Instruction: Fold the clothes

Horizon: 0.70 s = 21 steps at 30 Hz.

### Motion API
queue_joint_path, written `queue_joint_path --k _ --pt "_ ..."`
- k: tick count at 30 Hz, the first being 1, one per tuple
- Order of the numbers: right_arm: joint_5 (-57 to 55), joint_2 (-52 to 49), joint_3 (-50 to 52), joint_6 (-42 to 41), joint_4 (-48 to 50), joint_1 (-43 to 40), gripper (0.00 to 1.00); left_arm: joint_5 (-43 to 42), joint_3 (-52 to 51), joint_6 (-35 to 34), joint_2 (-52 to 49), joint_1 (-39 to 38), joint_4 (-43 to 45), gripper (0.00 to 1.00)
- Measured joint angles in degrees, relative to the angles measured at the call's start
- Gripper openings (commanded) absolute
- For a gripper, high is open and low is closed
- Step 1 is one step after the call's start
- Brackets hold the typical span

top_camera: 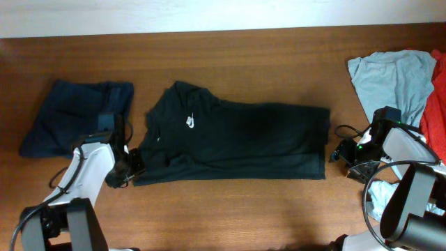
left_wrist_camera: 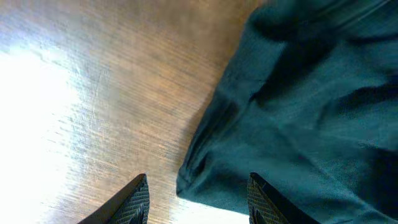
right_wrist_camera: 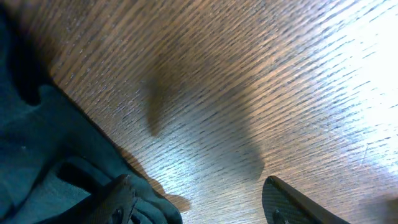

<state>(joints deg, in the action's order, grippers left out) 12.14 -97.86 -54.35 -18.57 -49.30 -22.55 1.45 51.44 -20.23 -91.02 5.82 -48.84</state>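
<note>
Black T-shirt (top_camera: 237, 143) shows logo (top_camera: 190, 123) only overhead; left fingers (left_wrist_camera: 134, 202) and right fingers (right_wrist_camera: 118, 200) spread apart.

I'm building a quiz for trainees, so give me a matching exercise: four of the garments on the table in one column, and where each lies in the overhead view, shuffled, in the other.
Things:
1. black T-shirt
2. dark-navy garment
3. light-blue garment
4. red garment

Places:
A. at the picture's right edge
B. middle of the table, spread flat
C. far left
D. upper right, just left of the red one

Pairs: 1-B, 2-C, 3-D, 4-A
</note>
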Motion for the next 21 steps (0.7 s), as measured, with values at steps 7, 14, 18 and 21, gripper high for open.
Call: queue_joint_path --k 7,14,18,21 --pt "1.97 0.00 0.00 0.94 0.00 0.00 0.66 -5.14 2.75 3.82 1.46 -0.07 3.58 0.22" --pt "4.33 0.00 -0.09 2.25 0.83 0.00 0.72 -11.08 2.80 15.21 1.46 -4.74 6.60 0.40" --pt "4.57 0.00 -0.11 2.32 0.90 0.00 0.72 -12.17 2.80 20.92 1.46 -8.94 6.82 0.47" --pt "4.74 0.00 -0.11 2.34 0.96 0.00 0.72 -12.41 2.80 24.85 1.46 -11.21 7.91 0.48"
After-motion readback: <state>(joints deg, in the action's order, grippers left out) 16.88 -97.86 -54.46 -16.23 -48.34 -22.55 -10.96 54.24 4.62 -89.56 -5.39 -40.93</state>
